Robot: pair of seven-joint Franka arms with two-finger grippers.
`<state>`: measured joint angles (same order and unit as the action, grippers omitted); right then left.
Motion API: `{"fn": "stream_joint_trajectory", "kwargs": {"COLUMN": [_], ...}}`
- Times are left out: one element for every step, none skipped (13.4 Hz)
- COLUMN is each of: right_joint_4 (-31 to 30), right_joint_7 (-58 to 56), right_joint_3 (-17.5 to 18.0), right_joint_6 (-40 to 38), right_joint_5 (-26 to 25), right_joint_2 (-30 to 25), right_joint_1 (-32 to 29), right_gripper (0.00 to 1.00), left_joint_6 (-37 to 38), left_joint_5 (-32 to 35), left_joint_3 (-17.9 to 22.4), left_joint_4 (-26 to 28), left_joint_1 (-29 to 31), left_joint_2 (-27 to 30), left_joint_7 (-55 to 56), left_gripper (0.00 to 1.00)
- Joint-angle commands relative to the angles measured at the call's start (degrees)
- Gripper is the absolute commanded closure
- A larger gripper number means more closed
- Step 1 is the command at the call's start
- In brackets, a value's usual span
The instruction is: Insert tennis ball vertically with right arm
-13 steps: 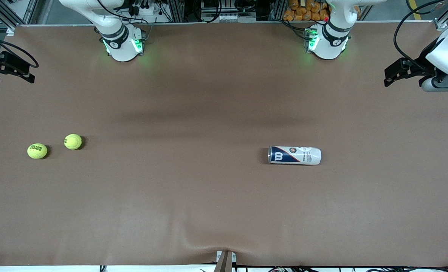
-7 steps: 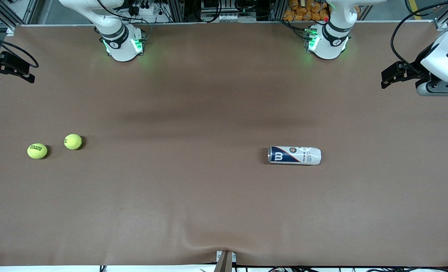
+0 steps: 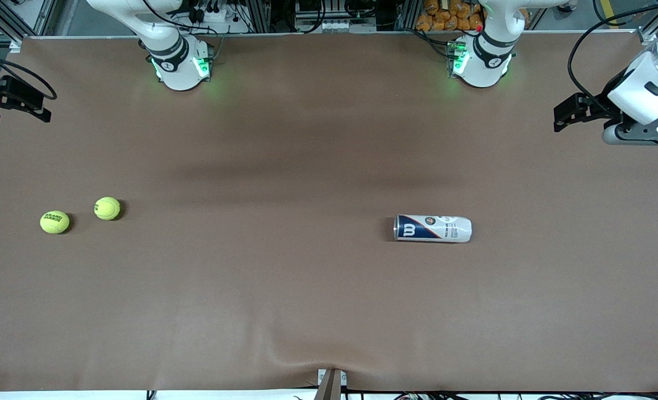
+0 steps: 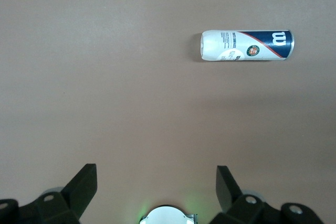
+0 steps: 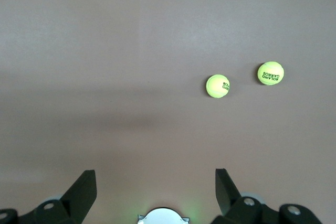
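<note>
Two yellow-green tennis balls lie near the right arm's end of the table, one (image 3: 107, 208) (image 5: 217, 86) beside the other, printed one (image 3: 54, 222) (image 5: 270, 73). A white and blue tennis ball can (image 3: 433, 228) (image 4: 247, 45) lies on its side toward the left arm's end. My right gripper (image 3: 31, 103) (image 5: 156, 178) hangs open and empty over the table edge at its own end, apart from the balls. My left gripper (image 3: 563, 115) (image 4: 156, 174) hangs open and empty over the left arm's end of the table, well clear of the can.
The brown table cover (image 3: 306, 166) has a raised wrinkle (image 3: 306, 344) near the front edge, by a small bracket (image 3: 331, 380). Both arm bases (image 3: 181, 66) (image 3: 478, 64) stand along the back edge, with cables and racks past it.
My left gripper has drifted a little toward the middle of the table and toward the front edge. The right arm, the balls and the can have not moved.
</note>
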<state>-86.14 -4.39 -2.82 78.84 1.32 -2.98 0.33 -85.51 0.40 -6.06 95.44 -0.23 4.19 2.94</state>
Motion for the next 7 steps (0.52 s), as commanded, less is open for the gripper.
{"fn": "stream_joint_trajectory", "kwargs": {"right_joint_4": [0.71,0.71,0.71,0.71,0.71,0.71,0.71], "right_joint_7": [-0.45,-0.45,-0.45,-0.45,-0.45,-0.45,-0.45], "right_joint_3": [0.19,0.19,0.19,0.19,0.19,0.19,0.19], "right_joint_6": [-0.62,-0.62,-0.62,-0.62,-0.62,-0.62,-0.62], "right_joint_5": [0.7,0.7,0.7,0.7,0.7,0.7,0.7], "right_joint_2": [0.25,0.25,0.25,0.25,0.25,0.25,0.25], "right_joint_1": [-0.5,-0.5,-0.5,-0.5,-0.5,-0.5,-0.5], "right_gripper": [0.0,0.0,0.0,0.0,0.0,0.0,0.0], "left_joint_6": [1.04,1.04,1.04,1.04,0.87,0.87,0.87], "left_joint_5": [-0.05,-0.05,-0.05,0.03,0.03,0.03,0.3], "left_joint_3": [-0.1,-0.1,-0.1,-0.1,-0.1,-0.36,-1.23], "left_joint_4": [-1.14,-1.22,-1.22,-1.22,-1.22,-1.22,-1.22], "left_joint_1": [-0.03,-0.03,-0.03,-0.2,-0.21,-0.38,-0.38], "left_joint_2": [-0.59,-0.76,-0.94,-1.03,-1.55,-2.17,-2.61], "left_joint_7": [-0.92,-0.92,-0.05,0.22,0.22,0.13,-0.13], "left_gripper": [0.0,0.0,0.0,0.0,0.0,0.0,0.0]}}
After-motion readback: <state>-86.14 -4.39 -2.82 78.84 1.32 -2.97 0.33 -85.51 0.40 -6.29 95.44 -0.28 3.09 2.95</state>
